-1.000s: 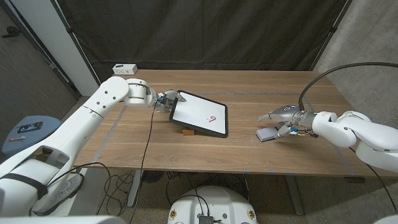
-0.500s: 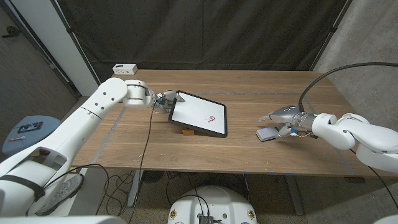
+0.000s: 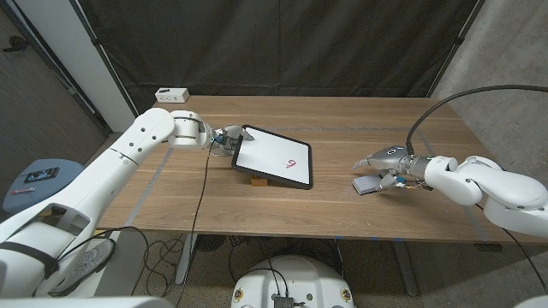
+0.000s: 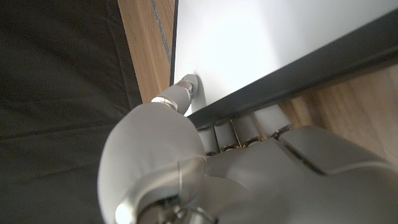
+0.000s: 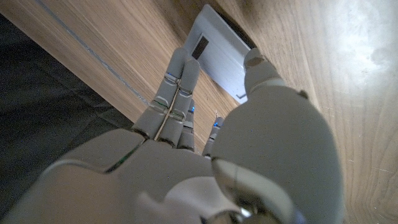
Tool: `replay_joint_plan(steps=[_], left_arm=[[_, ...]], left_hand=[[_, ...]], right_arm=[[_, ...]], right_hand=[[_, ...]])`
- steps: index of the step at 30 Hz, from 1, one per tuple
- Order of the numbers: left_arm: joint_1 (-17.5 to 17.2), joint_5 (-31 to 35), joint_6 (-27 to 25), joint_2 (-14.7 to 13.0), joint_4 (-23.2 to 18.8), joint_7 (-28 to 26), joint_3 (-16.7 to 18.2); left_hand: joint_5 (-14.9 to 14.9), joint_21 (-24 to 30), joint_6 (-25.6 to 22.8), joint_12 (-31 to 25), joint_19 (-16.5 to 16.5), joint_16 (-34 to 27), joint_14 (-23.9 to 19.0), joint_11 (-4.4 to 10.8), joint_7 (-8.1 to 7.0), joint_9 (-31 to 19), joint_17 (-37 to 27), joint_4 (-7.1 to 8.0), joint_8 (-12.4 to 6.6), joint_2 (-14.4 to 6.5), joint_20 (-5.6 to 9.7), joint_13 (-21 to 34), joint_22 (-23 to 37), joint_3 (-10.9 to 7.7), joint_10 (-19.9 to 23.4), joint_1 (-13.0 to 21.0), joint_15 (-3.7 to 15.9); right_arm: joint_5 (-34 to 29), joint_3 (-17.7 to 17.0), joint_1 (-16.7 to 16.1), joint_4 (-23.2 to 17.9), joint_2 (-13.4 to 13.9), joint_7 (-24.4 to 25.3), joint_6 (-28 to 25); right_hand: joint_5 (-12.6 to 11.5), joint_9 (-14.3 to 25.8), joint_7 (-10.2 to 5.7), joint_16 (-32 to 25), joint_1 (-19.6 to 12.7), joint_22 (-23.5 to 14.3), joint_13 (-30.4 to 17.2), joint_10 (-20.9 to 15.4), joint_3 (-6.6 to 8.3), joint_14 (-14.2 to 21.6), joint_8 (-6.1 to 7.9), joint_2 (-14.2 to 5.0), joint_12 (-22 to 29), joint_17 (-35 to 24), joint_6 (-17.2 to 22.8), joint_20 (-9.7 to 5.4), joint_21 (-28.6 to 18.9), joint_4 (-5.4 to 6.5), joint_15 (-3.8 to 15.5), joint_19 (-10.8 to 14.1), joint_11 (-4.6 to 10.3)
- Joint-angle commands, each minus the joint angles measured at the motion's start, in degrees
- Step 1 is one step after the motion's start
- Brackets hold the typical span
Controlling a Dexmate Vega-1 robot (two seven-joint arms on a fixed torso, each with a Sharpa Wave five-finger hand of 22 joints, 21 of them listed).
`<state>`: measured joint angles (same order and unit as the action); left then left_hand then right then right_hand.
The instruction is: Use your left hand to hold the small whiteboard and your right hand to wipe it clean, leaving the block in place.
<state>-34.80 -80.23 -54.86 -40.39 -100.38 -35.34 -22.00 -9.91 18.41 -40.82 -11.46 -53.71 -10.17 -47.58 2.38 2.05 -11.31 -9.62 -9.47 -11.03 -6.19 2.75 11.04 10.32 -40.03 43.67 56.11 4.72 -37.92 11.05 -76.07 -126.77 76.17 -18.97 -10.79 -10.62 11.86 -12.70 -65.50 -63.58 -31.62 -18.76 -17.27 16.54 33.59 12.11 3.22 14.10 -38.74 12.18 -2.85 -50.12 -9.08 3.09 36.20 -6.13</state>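
- Right hand (image 3: 385,164) sits over the eraser (image 3: 369,184), thumb at its edge, fingers extended; whether it truly grips, I cannot tell.
- Left hand (image 3: 224,140) pinches the whiteboard's (image 3: 274,156) left edge, tilted on the block (image 3: 257,180).
- The board lies well left of the right hand, across the table (image 3: 342,120); its red mark (image 3: 292,162) faces up.

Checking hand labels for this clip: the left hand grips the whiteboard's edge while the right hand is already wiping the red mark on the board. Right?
Not quite. The left hand grips the whiteboard, but the head view shows the right hand at the eraser, away from the red mark.
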Motion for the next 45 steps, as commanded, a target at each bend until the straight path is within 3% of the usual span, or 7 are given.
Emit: replay_joint_plan(steps=[1, 10, 18, 45], left_arm=[[-0.54, -0.26, 0.44, -0.68, -0.31, 0.11, 0.28], [-0.4, 0.13, 0.78, -0.81, 0.06, 1.04, 0.01], [-0.18, 0.39, 0.69, -0.85, 0.24, 1.32, -0.06], [0.18, 1.14, 0.43, -0.39, 0.96, 1.94, -0.26]], left_hand=[[-0.29, -0.35, -0.08, 0.08, 0.1, -0.04, -0.14, -0.01, -0.12, -0.15, -0.03, -0.01, 0.07, 0.13, 0.18, 0.15, 0.17, 0.24, 0.29, 0.16, 0.01], [-0.3, -0.38, -0.06, 0.09, 0.16, -0.04, -0.15, 0.15, -0.16, -0.15, -0.02, -0.02, 0.07, 0.14, 0.16, 0.14, 0.17, 0.25, 0.24, 0.15, -0.06], [-0.28, -0.4, -0.08, 0.07, 0.18, -0.06, -0.17, 0.21, -0.23, -0.15, -0.04, -0.01, 0.07, 0.14, 0.14, 0.14, 0.17, 0.29, 0.28, 0.13, 0.01], [-0.3, -0.45, -0.09, 0.06, 0.27, -0.02, -0.13, 0.28, -0.35, -0.15, -0.02, -0.04, 0.06, 0.15, 0.12, 0.14, 0.19, 0.28, 0.31, 0.13, 0.03]], right_arm=[[2.1, 4.34, 4.57, -1.03, 1.41, -2.77, -1.65], [4.45, 5.77, 6.62, -1.61, 3.11, -4.74, -2.43], [4.75, 7.9, 9.0, -1.66, 2.81, -6.12, -3.42], [4.78, 10.85, 11.03, -1.33, 3.0, -4.56, -4.62]], right_hand=[[0.3, 0.21, 0.21, -0.04, 0.92, -0.1, -0.35, 0.77, -0.67, -0.8, -0.33, 0.72, -0.59, 0.3, -0.5, 0.07, -0.43, 0.37, 8.88, -0.58, -0.14], [0.3, 0.15, 0.19, -0.82, 2.21, 0.09, -0.63, 2.42, -1.5, -0.87, -0.78, 0.85, -1.35, 0.65, -1.53, 0.33, -0.84, 0.87, 8.9, -1.62, -0.38], [0.23, 0.13, 0.21, -1.1, 2.44, 0.22, -0.78, 3.35, -1.81, -1.46, -1.01, 0.91, -1.74, 0.89, -2.26, 0.52, -1.1, 0.84, 8.97, -2.28, -0.36], [-0.06, 0.49, 0.2, -4.23, 1.06, 0.93, -2.12, -3.11, -1.91, 0.46, 0.24, -0.44, 0.78, 1.92, 0.31, -0.13, -4.05, 0.3, 9.22, -0.7, 1.72]])
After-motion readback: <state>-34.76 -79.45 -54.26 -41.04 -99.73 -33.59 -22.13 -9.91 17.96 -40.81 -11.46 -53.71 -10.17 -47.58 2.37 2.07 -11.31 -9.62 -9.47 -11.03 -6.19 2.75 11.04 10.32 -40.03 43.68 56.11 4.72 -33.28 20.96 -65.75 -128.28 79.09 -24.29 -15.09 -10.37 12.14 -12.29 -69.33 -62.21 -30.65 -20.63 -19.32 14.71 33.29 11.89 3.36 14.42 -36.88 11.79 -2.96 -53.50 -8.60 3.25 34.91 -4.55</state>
